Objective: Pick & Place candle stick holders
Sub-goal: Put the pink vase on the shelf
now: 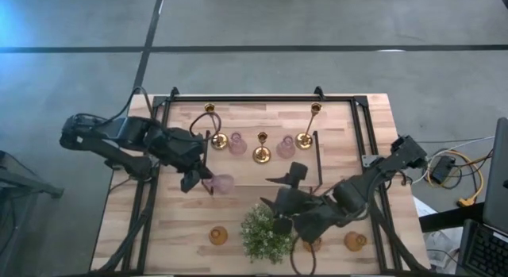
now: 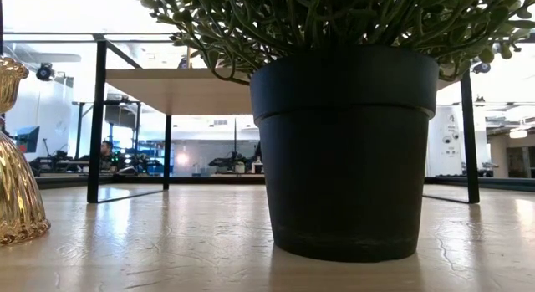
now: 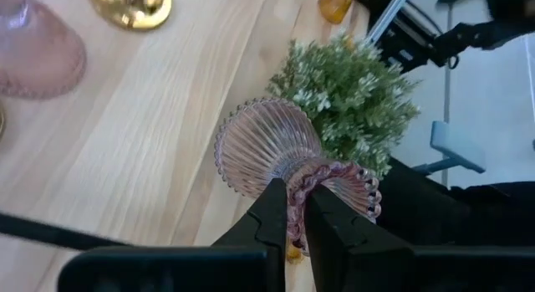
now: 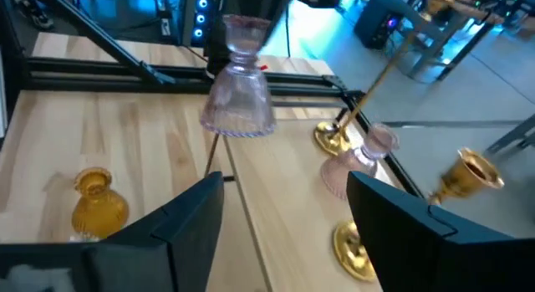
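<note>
My left gripper (image 1: 198, 180) is shut on a pink-lilac glass candle stick holder (image 1: 221, 183) held over the middle of the table. My right gripper (image 4: 284, 192) stands open to its right, pointing at that holder (image 4: 238, 99) with nothing between its fingers. Three brass holders (image 1: 262, 150) and two more pink ones (image 1: 237, 144) stand on their bases in a row near the far edge. Amber holders (image 1: 218, 236) stand along the near edge. My left gripper pinches the beaded rim (image 3: 294, 185) of the holder's small upper cup between its two fingers (image 3: 269, 215), the rim's wall running between them. The fingers slant down from the table's left. The holder hangs below them, ribbed bell base (image 4: 240, 116) down, clear of the table.
A bushy green plant in a black pot (image 1: 266, 233) stands at the near middle, just beside my right arm. A black frame (image 1: 262, 98) rims the table, and a black side frame of a raised shelf stands right of centre. Bare wood (image 1: 182, 221) shows at the near left.
</note>
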`<state>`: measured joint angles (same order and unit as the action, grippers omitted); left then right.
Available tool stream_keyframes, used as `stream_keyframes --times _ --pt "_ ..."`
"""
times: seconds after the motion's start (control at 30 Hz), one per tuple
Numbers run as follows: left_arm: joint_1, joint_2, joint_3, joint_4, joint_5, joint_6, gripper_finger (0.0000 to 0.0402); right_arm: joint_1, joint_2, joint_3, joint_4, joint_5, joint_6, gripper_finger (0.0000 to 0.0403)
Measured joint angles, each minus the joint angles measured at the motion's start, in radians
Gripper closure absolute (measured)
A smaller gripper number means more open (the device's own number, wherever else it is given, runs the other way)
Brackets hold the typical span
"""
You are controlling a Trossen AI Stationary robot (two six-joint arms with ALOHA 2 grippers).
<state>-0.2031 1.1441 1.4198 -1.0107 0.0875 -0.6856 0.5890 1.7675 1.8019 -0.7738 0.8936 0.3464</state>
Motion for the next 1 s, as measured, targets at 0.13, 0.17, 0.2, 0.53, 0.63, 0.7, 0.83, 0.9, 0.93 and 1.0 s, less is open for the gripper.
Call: stream_keyframes --times 0.13,0.17,0.2,0.53,0.63,0.7,0.83,0.9,0.93,1.0 --pt "0.0 0.012 0.035 0.0 -0.001 0.023 0.0375 -0.02 0.072 0.081 -0.004 -0.001 -0.014 0.0145" --pt "0.0 0.015 0.044 0.0 -0.001 0.032 0.0375 -0.026 0.093 0.104 -0.005 0.0 -0.015 0.0145" --pt "0.0 0.018 0.053 0.0 -0.002 0.041 0.0375 -0.033 0.113 0.127 -0.006 0.0 -0.019 0.0144" --pt "0.0 0.045 0.081 -0.009 0.0 0.151 0.0375 -0.087 0.334 0.414 -0.066 -0.001 -0.01 0.0139" --pt "0.0 0.054 0.081 -0.015 0.01 0.18 0.0375 -0.094 0.395 0.503 -0.068 -0.001 -0.014 0.0137" --pt "0.0 0.059 0.081 -0.015 0.031 0.199 0.0375 -0.1 0.428 0.551 -0.068 -0.002 -0.03 0.0137" --pt "0.0 0.059 0.081 -0.015 0.054 0.231 0.0375 -0.116 0.438 0.542 -0.028 -0.011 -0.047 0.014" --pt "-0.002 0.058 0.081 -0.016 0.061 0.248 0.0375 -0.128 0.436 0.541 -0.024 -0.025 -0.011 0.014" --pt "-0.002 0.057 0.081 -0.016 0.072 0.256 0.0375 -0.13 0.433 0.542 -0.022 -0.026 -0.01 0.0139" --pt "-0.002 0.057 0.081 -0.01 0.083 0.271 0.0375 -0.136 0.43 0.547 -0.017 -0.031 -0.01 0.0138"
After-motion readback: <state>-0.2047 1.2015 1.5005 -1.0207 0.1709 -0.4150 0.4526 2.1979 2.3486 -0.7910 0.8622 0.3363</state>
